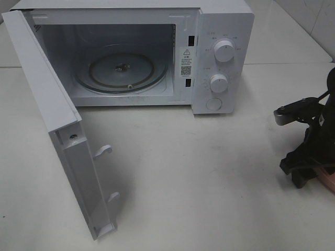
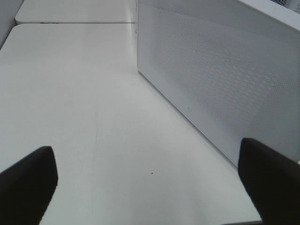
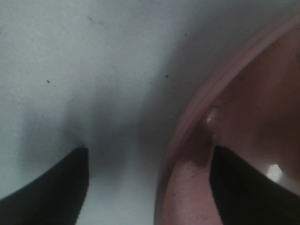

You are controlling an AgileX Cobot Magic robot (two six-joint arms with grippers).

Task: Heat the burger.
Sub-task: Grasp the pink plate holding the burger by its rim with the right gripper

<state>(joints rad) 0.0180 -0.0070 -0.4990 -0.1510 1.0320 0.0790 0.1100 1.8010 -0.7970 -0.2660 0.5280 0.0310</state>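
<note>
Right jaws astride one pink plate [image 3: 186, 123]

The microwave [image 1: 225, 31] has a smooth white casing with a slight sheen, and its knobs [image 1: 224, 52] look like white plastic. The turntable [image 1: 121, 70] is clear, glossy glass. The door [image 2: 220, 84] shows a finely perforated panel. The table [image 1: 199, 178] is matt white and faintly scuffed. The plate [image 3: 253, 103] is glossy pink and catches highlights. The left gripper [image 2: 145, 187] has matt black fingers [image 2: 28, 183].
</note>
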